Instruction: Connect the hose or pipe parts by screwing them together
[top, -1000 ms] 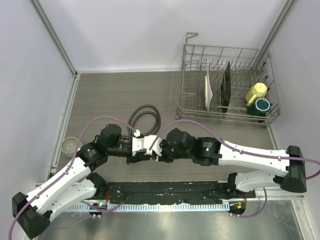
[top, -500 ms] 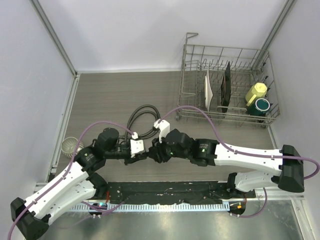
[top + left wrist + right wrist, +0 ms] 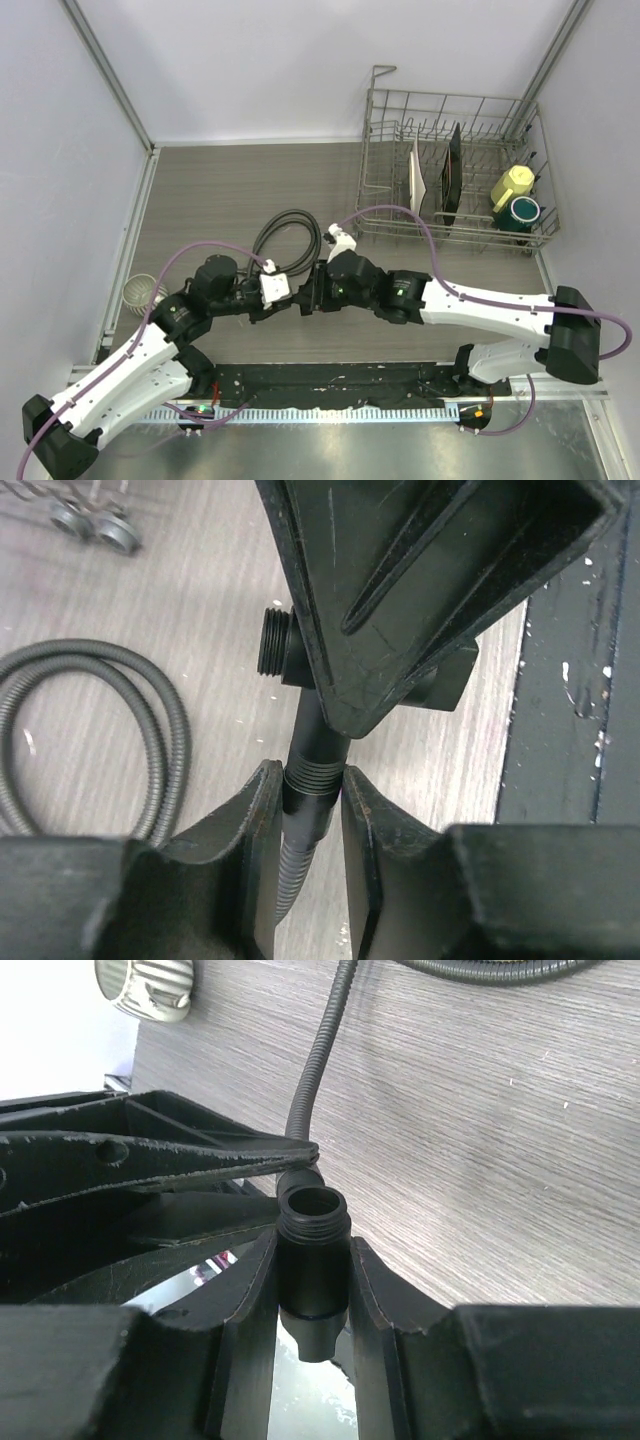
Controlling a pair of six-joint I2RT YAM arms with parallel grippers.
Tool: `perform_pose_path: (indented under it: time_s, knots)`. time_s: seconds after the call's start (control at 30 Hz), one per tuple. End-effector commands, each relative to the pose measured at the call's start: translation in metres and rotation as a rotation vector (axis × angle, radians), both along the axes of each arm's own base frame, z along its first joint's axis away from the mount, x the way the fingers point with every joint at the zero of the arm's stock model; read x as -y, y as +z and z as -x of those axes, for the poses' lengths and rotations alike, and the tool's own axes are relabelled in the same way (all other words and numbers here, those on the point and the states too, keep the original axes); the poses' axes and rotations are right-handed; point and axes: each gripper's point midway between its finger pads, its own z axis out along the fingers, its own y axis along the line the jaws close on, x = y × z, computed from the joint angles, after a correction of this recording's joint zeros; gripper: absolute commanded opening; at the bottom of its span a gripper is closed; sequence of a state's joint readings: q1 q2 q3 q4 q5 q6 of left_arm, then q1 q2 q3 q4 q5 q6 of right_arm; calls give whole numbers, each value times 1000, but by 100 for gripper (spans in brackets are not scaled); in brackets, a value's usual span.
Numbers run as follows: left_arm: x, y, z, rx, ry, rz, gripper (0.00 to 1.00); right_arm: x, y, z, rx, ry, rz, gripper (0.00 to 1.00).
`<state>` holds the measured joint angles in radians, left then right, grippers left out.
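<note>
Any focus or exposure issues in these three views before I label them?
Top external: sharp, evenly lit, soft shadows, glare on the steel strip at the near edge. Left wrist: hose connector crisp, left hand's fingers soft and dark. Right wrist: T fitting fairly sharp, right hand's fingers blurred, wall top left blown out.

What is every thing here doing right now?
left hand, closed on hose end
right hand, closed on T fitting
hose, end meeting T fitting, rest coiled
T fitting, held, one threaded port free
dish rack, standing, loaded
</note>
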<state>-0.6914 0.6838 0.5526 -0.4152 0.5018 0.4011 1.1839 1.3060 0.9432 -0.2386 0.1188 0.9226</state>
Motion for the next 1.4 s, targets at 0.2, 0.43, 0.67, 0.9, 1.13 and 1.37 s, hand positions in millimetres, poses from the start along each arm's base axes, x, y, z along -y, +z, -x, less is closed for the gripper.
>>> perform_pose_path:
  time_s: [0.2, 0.43, 0.67, 0.9, 1.13, 1.37]
  knots:
    - [19, 94, -34, 238, 85, 266, 100, 11, 47, -8, -10, -66, -253, 1]
    - [-7, 123, -64, -34, 533, 441, 100, 33, 53, -24, 112, -97, -229, 1]
    - [1, 134, -54, -503, 745, 541, 96, 67, 73, -45, 401, -109, -152, 1]
    - [-13, 127, -45, -1087, 1166, 837, 87, 77, 101, -48, 512, -112, -178, 1]
    - [-8, 100, -46, -1370, 1339, 931, 91, 68, 104, -46, 561, -70, -226, 1]
    - [4, 73, -61, -1418, 1421, 902, 83, 61, 104, -49, 587, -48, -211, 1]
